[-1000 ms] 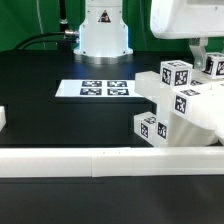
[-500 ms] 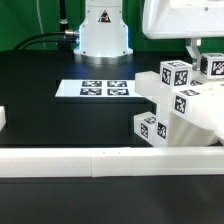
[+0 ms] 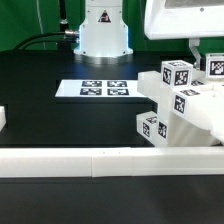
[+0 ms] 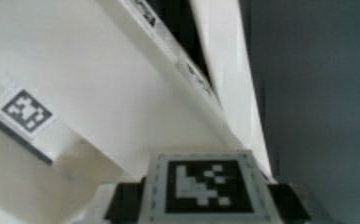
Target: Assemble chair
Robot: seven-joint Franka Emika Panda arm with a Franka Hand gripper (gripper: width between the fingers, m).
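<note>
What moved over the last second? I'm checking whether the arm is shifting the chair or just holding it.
The arm's white head turned in place, and the tagged piece it holds turned with it. The fingers kept their grip on that tagged block; nothing was let go. The rest of the chair shifted slightly right; the marker board and the rail stayed put.

No words, brands or numbers to read anywhere. Only square black-and-white tags show: four in a two-by-two grid on the marker board, several on the chair pieces, one filling the near wrist view.
</note>
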